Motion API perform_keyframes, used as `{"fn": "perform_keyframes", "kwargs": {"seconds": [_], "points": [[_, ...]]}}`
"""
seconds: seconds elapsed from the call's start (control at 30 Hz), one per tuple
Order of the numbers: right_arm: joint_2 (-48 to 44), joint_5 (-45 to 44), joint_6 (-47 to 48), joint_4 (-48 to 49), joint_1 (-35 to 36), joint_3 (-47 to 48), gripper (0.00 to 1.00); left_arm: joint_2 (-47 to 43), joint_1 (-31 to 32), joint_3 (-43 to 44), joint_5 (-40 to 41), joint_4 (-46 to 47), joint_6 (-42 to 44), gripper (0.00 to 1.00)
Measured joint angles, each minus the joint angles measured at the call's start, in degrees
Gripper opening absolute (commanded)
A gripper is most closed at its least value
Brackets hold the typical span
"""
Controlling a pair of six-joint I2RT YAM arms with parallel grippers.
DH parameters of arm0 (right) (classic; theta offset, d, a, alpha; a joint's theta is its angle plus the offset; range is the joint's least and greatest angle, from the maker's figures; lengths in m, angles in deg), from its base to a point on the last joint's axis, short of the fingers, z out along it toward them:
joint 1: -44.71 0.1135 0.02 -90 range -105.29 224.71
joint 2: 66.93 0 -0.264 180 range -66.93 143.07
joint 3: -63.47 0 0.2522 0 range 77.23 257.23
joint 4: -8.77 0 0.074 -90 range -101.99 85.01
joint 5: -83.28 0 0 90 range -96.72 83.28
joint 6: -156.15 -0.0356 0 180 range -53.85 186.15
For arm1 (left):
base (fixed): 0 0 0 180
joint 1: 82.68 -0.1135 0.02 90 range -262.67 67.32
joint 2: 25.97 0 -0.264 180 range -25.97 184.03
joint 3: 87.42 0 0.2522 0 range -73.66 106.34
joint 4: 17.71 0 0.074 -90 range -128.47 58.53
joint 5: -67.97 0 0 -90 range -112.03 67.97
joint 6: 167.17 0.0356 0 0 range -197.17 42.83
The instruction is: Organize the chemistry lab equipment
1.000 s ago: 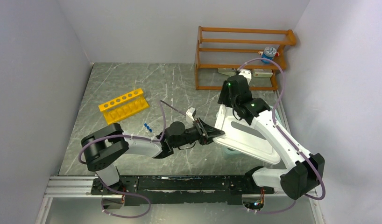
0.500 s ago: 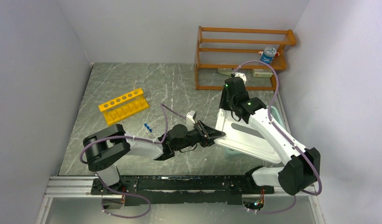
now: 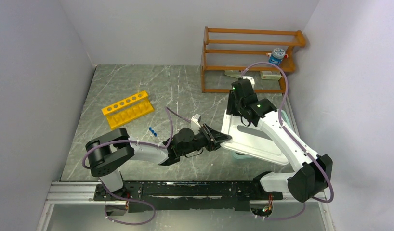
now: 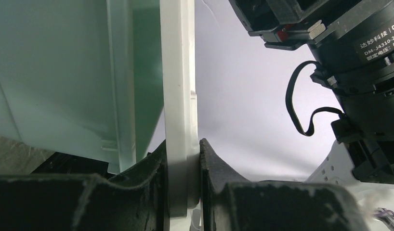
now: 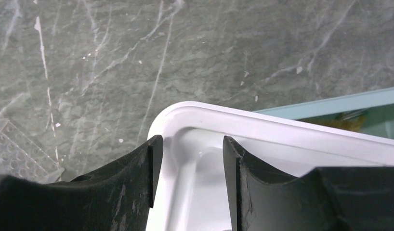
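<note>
My left gripper [image 3: 225, 138] is shut on the near-left edge of the white lid [image 3: 253, 139], which lies tilted over the pale teal tub [image 3: 239, 156]. In the left wrist view the lid's rim [image 4: 178, 96] is pinched between the fingers of the left gripper [image 4: 183, 159]. My right gripper [image 3: 230, 113] is open over the lid's far-left corner. In the right wrist view the right gripper [image 5: 188, 154] has one finger outside the rim [image 5: 204, 113] and one inside. The yellow holed rack [image 3: 127, 109] and tiny blue-capped tubes [image 3: 152, 130] lie to the left.
The orange wooden shelf [image 3: 250, 53] stands at the back right with a blue-and-white item [image 3: 278, 54] on it and small pale items on its lowest level. A clear holed tray [image 5: 17, 154] lies left of the lid. Something tan shows inside the tub [image 5: 349, 122].
The right wrist has shifted slightly and turned over the lid's corner. The left gripper stays shut on the lid, which has moved only a little.
</note>
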Motion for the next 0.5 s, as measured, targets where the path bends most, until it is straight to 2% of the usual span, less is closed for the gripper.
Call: {"fn": "perform_keyframes", "kwargs": {"seconds": [0.07,0.23,0.37,0.5], "points": [[-0.2,-0.9,-0.2,-0.7,0.0,0.0,0.53,0.0,0.0,0.0,0.0,-0.7,0.5,0.12],[-0.4,-1.2,-0.3,-0.8,0.0,-0.1,0.55,-0.3,0.0,2.4,0.3,-6.6,3.9,0.40],[-0.1,1.0,-0.1,-0.5,0.0,-0.9,0.47,-0.6,0.1,4.2,0.4,-14.0,6.9,0.55],[1.2,3.3,0.7,0.1,0.2,-1.0,0.37,-0.7,0.1,4.7,0.4,-19.8,8.9,0.65]]}}
